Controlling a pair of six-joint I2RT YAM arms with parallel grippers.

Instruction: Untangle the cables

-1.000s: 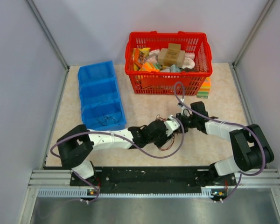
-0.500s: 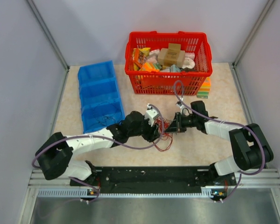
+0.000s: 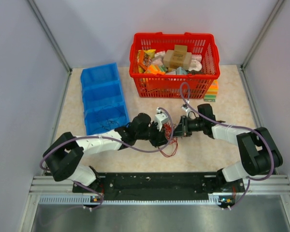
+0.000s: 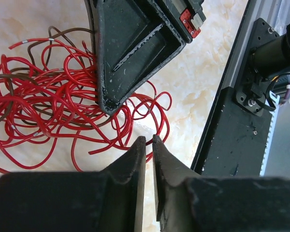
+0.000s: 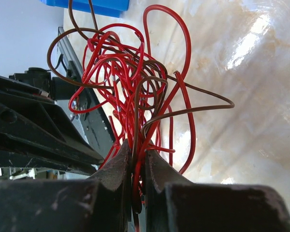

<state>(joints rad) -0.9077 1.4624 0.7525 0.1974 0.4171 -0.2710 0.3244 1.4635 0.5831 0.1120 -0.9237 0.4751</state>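
**Near edge.** Black base plate (image 3: 154,181) on a metal rail, carrying both arm bases. Both arms reach inward and meet mid-tabletop (image 3: 217,151), a pale marbled surface.

**Left hand** (image 4: 149,140). Comes in from the left and lies low over the surface. The fingers are drawn almost together, with only a thin slit between the tips. One red loop runs just past the tips. Whether a strand is caught in the slit cannot be told.

**The cables** (image 4: 43,101). A loose, loopy bundle of thin wires, mostly bright red with a few dark brown-red strands. It is held up off the tabletop between the two hands. In the top view, stray loops spill toward the near edge. In the left wrist view, most of the tangle lies beyond the left fingertips and off to one side. One black finger of the other hand stands in the tangle.

**Right hand** (image 5: 137,155). Comes in from the right, facing the left hand. The fingers are closed tight on several red and dark strands at the edge of the bundle. From this pinch the wires fan out in loops.

**Far left.** Blue bin (image 3: 101,83) with three compartments in a row. The nearest compartment holds a few thin dark wires.

**Far centre.** Red basket (image 3: 174,88) with mesh walls, heaped with packets and a brown box (image 3: 178,58). A small stack of coloured flat pieces (image 3: 211,91) sits against its right corner.
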